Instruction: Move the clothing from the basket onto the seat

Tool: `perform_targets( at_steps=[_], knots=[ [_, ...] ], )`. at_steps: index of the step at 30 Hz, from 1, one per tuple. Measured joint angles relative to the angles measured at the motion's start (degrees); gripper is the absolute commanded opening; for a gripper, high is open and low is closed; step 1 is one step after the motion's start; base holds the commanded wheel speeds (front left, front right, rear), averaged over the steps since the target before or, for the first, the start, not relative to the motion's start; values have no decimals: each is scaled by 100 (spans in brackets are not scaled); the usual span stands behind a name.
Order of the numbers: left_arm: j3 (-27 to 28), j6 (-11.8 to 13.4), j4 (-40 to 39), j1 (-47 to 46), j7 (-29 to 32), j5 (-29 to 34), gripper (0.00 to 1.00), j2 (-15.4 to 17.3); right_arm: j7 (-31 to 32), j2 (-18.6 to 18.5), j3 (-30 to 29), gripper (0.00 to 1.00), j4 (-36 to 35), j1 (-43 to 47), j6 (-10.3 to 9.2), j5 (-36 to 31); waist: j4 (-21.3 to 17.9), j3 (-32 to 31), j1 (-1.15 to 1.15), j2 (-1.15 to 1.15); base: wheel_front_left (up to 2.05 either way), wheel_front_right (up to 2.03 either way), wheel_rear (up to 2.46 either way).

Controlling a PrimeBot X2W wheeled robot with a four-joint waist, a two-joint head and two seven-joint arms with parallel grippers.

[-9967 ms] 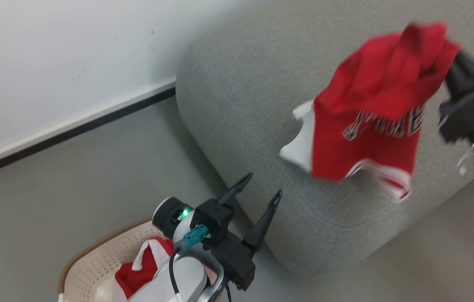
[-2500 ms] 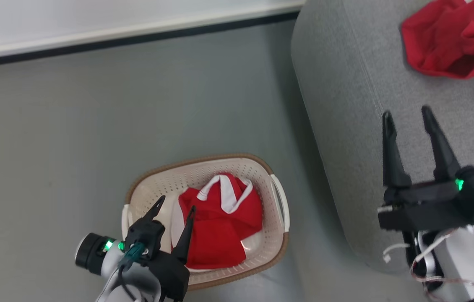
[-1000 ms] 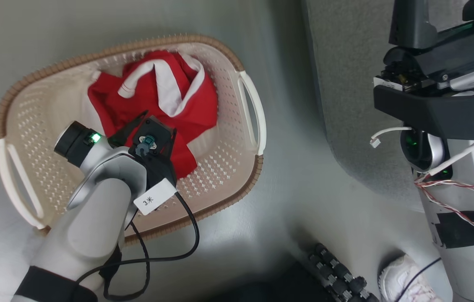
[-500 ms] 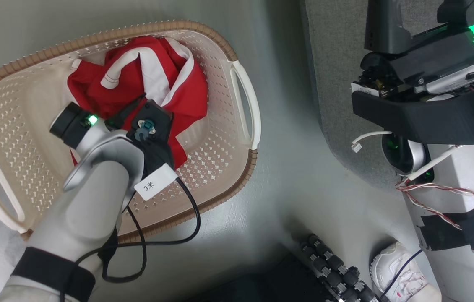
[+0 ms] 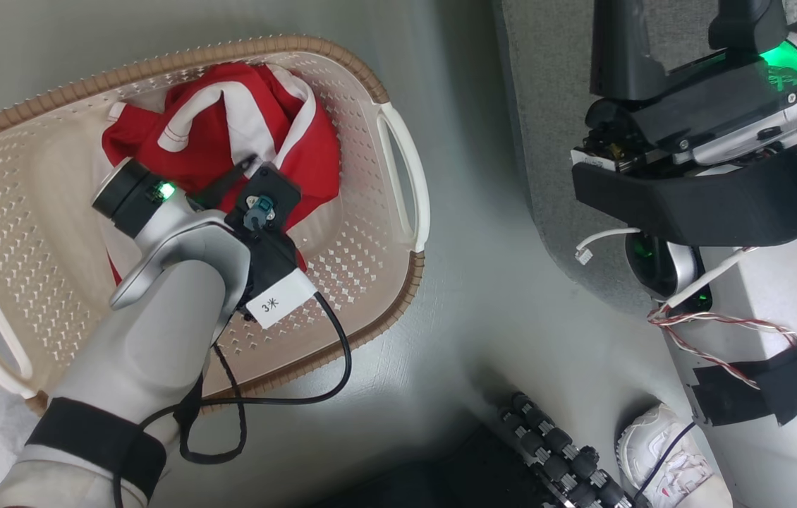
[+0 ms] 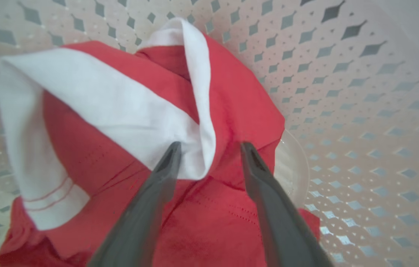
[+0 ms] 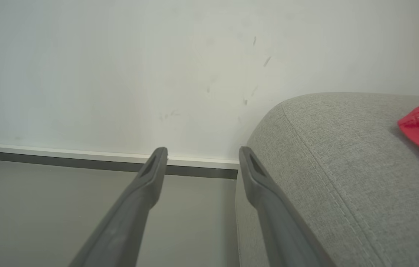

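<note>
Two fingers of the left gripper (image 6: 209,148) stand apart around a white fold of the bright red fabric garment (image 6: 239,111); a shallow pinch probably slips.

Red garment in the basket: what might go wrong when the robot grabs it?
The left end effector stands open astride a white-edged fold of the red fabric garment; closing there may pinch only that fold, so it could slip. The black cable loops over the brown rim of the cream perforated plastic basket and might snag.
</note>
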Motion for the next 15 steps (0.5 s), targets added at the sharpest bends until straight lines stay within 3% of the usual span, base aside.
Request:
perform_targets(
  at_steps=[1, 15],
  knots=[
    [-5, 0, 44, -6, -2, 30, 0, 4, 0, 7, -2, 100, 0, 9, -1, 0, -8, -7, 0, 0, 0, 0, 0],
    [235, -1, 138, -55, -595, -236, 0, 68, 0, 70, 104, 100, 229, -107, 155, 1, -52, -99, 0, 0, 0, 0, 0]
  ],
)
